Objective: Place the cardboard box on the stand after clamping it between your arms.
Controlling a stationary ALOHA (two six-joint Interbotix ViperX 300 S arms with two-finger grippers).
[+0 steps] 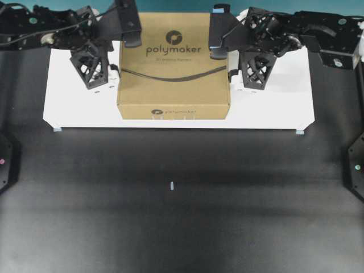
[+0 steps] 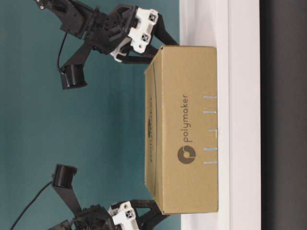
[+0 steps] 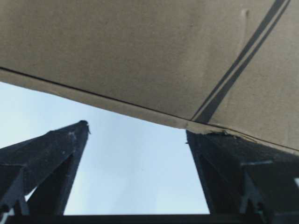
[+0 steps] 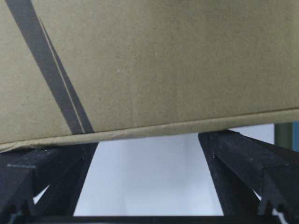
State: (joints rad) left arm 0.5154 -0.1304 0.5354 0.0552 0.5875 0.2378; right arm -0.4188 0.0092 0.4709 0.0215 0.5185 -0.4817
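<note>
I see the box [image 1: 173, 68] sitting on the stand [image 1: 74, 108], roughly centred along its length, with its printed top up and its near face close to the stand's front edge. In the table-level view its base looks flush on the white top, so I judge the placing done or all but done. The relation that matters now is sideways: the box lies squarely between my two grippers, left gripper [image 1: 91, 71] at its left wall and right gripper [image 1: 257, 73] at its right wall, each equally near, the squeeze line running across the box from side to side. Both arms reach in from the far corners and drop steeply, fingers pointing down at the stand. Each gripper's fingers stand well spread and hold nothing between them; in both wrist views the box's top face fills the upper part and the finger [image 3: 224, 158] tips meet its edge, all but the left tip in the left view. From overhead the left gripper seems a hair off the wall, the right one touching or nearly so; I cannot tell whether any pressure remains. My next move, I'd judge, is to draw both arms straight outward, evenly, so the box isn't dragged.
</note>
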